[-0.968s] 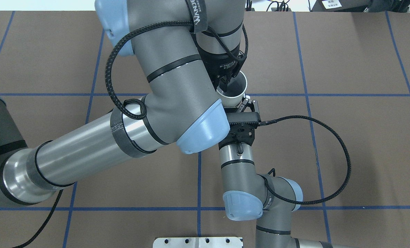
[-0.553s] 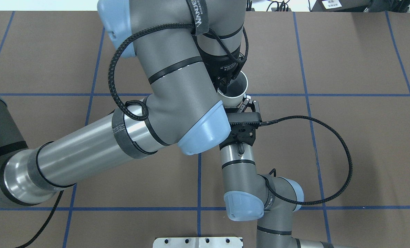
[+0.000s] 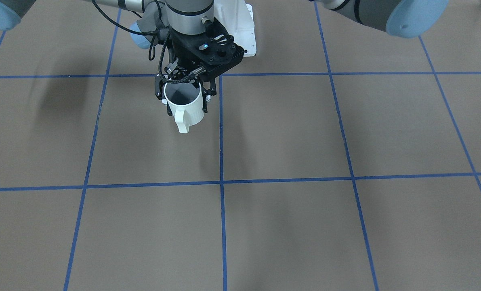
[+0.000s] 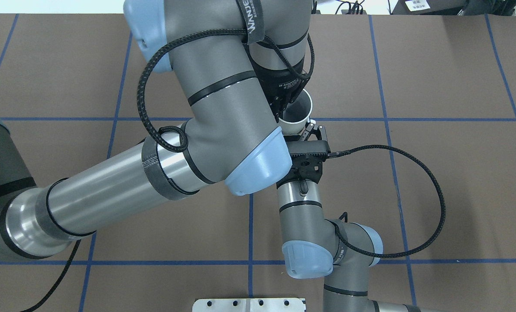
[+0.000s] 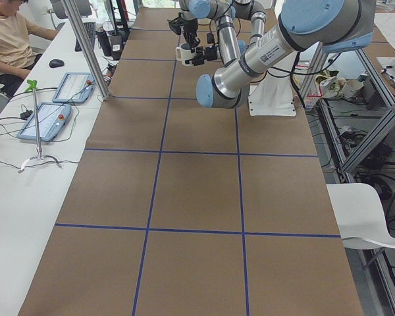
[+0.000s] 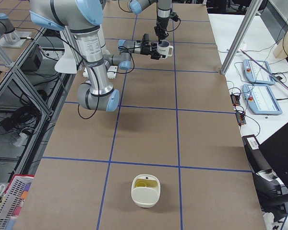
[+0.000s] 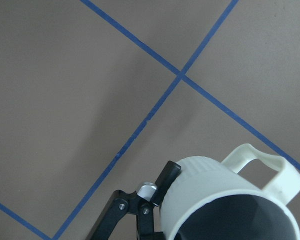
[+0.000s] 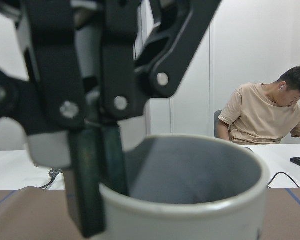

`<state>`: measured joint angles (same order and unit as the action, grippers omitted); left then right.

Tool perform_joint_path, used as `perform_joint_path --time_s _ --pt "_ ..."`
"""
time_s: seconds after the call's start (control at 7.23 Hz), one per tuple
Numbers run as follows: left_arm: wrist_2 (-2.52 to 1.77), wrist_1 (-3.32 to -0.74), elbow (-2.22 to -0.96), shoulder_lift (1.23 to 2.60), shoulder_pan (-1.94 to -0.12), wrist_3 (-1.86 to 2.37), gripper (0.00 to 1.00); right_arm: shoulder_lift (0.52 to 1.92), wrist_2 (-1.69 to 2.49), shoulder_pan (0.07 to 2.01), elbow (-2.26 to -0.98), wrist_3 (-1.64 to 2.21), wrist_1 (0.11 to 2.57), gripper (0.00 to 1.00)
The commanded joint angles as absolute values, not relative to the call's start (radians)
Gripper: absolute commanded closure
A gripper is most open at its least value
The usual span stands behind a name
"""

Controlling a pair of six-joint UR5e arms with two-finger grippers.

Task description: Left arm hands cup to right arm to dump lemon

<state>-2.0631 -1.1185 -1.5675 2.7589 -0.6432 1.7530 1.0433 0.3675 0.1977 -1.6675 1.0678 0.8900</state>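
The white cup (image 3: 187,109) hangs in the air over the middle of the table, mouth up and handle toward the operators' side. It also shows in the overhead view (image 4: 293,125). My left gripper (image 4: 283,109) comes down from above and is shut on the cup's rim, one finger inside and one finger (image 7: 167,175) outside. My right gripper (image 3: 182,100) reaches in level from the robot's side. Its fingers (image 3: 205,103) lie against both sides of the cup's body. The cup's inside looks grey. The lemon is hidden.
A white bowl (image 6: 145,191) holding something yellow sits on the table toward the robot's right end. The robot's white base plate (image 4: 249,303) is at the near edge. An operator (image 5: 6,33) sits beside a side table with control tablets (image 5: 46,122).
My left arm has not moved. The cup and my right gripper stay where they were.
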Motion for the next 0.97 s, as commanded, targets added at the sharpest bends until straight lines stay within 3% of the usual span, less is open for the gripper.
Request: perform_joint_path --time_s 0.0,0.42,0.69,0.83 --pt "-2.063 -1.12 -1.568 2.761 -0.643 1.752 1.0 1.057 0.376 0.198 -1.664 1.063 0.891 0.0" --pt "-2.065 -1.124 -1.591 2.766 -0.658 1.752 1.0 1.071 0.371 0.18 -1.611 1.065 0.891 0.0" --pt "-2.074 -1.118 -1.665 2.758 -0.701 1.717 1.0 1.074 0.376 0.182 -1.592 1.066 0.888 0.0" --pt "-2.074 -1.115 -1.751 2.684 -0.71 1.645 1.0 1.077 0.432 0.202 -1.606 1.049 0.888 0.0"
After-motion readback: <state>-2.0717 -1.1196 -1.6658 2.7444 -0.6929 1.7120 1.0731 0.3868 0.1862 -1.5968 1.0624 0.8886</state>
